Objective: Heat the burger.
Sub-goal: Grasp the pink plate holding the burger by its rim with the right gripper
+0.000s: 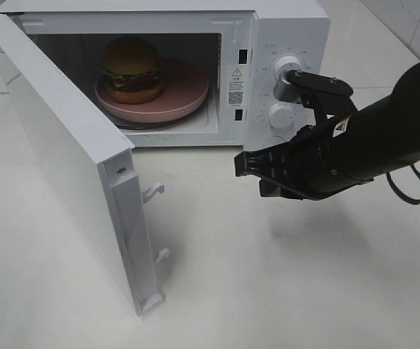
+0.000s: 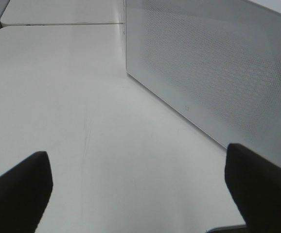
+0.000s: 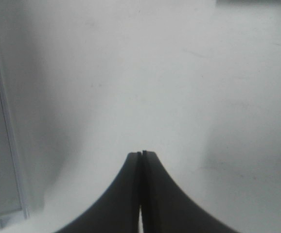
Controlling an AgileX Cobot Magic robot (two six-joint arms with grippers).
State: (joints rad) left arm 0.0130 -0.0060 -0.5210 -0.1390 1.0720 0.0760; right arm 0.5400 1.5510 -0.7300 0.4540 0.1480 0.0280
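The burger [image 1: 131, 69], with a golden-brown bun, green lettuce and a dark patty, sits on a round pink plate [image 1: 188, 91] inside the white microwave [image 1: 283, 29]. The microwave door [image 1: 65, 153] stands wide open toward the front left. My right gripper [image 1: 245, 166] is shut and empty, above the table in front of the microwave's control panel; its closed fingertips [image 3: 141, 158] show in the right wrist view. My left gripper [image 2: 138, 167] is open and empty, out of the exterior high view, facing the perforated outer face of the door [image 2: 208, 63].
Two white knobs [image 1: 288, 67] sit on the microwave's control panel, right behind my right arm. White latch hooks [image 1: 154, 192] stick out of the door's edge. The white tabletop [image 1: 268, 276] stretches in front of the microwave.
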